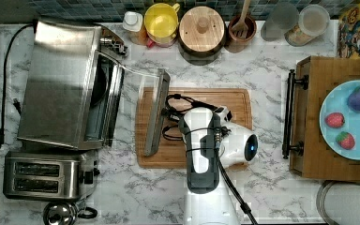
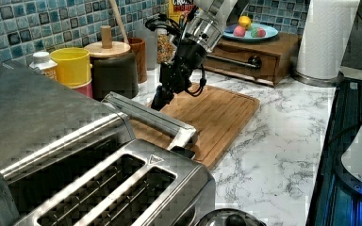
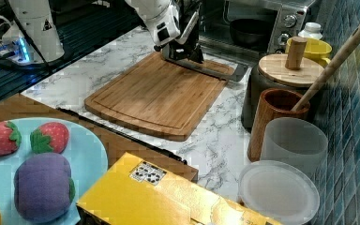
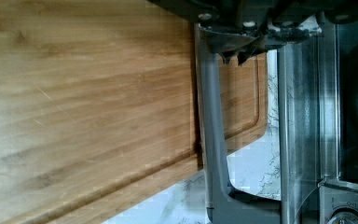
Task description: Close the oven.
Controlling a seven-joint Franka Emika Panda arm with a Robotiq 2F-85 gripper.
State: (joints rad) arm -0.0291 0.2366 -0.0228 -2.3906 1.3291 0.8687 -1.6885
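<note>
We see the oven (image 1: 61,84) at the top view's left on the marble counter (image 1: 272,61), its glass door (image 1: 140,101) dropped open over the cutting board (image 1: 225,101). The gripper (image 2: 162,96) sits at the door's bar handle (image 1: 157,112); we cannot tell whether its fingers grip it.

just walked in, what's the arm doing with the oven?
The Panda arm has its tool down at the bar handle of the oven. The glass door hangs wide open, lying out over the wooden cutting board. A dark pan sits inside. Closing has not happened yet.
</note>
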